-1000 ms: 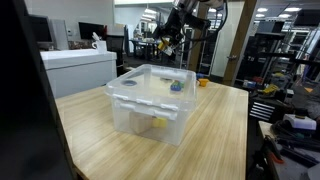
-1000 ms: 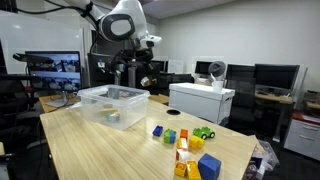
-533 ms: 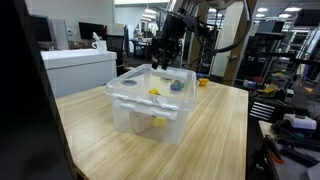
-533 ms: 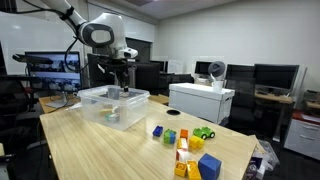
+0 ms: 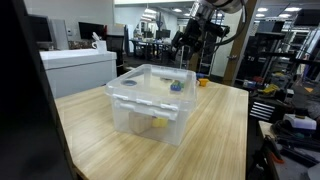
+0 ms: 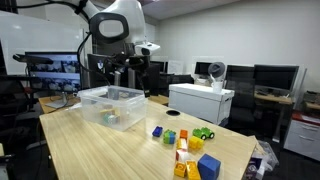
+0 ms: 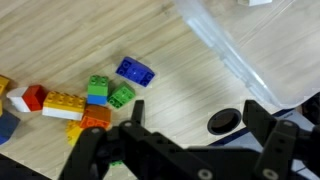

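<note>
Gripper (image 7: pixel 195 135) fills the bottom of the wrist view, hanging above the table (image 7: pixel 60 30), jaws spread wide with nothing between them. The clear bin (image 7: pixel 250 45) cuts across the upper right corner of that view; in an exterior view it stands mid-frame with a yellow piece (image 5: pixel 157 122) inside. Bricks (image 7: pixel 80 105) lie clustered at the left of the wrist view, with a blue brick (image 7: pixel 134 71) slightly apart at their upper right. A small black disc (image 7: pixel 224 121) shows lower right, near the bin's edge.
</note>
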Available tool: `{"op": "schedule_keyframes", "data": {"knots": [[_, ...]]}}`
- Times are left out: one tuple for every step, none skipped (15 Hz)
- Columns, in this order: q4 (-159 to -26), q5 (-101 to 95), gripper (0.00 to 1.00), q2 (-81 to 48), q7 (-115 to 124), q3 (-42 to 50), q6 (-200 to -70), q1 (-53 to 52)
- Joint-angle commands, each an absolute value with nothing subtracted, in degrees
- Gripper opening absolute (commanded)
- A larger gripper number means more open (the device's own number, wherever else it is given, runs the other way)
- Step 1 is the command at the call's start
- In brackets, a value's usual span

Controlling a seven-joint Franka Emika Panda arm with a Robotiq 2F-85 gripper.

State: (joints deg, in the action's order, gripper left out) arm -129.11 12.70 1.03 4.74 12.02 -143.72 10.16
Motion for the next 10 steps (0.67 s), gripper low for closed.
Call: {"op": "schedule_keyframes", "data": {"knots": [[-128.6, 10.6, 1.0, -1.7, 7.0, 14.0, -143.7, 12.9], [-128.6, 10.0, 1.0, -2.8, 7.3, 14.6, -143.8, 13.4], [-128.6, 9.1, 1.0, -4.2, 7.9, 15.2, -144.2, 14.0], [-128.1, 8.3, 1.0, -6.6, 8.6, 16.0, -144.6, 14.7], [-127.8, 8.3, 1.0, -8.1, 9.0, 16.4, -145.1, 15.1], [-127.4, 8.3, 1.0, -10.1, 9.1, 16.8, -146.0, 15.5], [-127.2, 8.8, 1.0, -11.8, 8.5, 16.9, -147.4, 15.7], [-126.6, 9.0, 1.0, -13.9, 8.7, 17.0, -148.7, 15.9], [-126.0, 9.1, 1.0, -15.6, 9.0, 16.9, -150.2, 15.8], [-125.4, 8.7, 1.0, -17.3, 9.4, 16.9, -151.3, 15.6]]}}
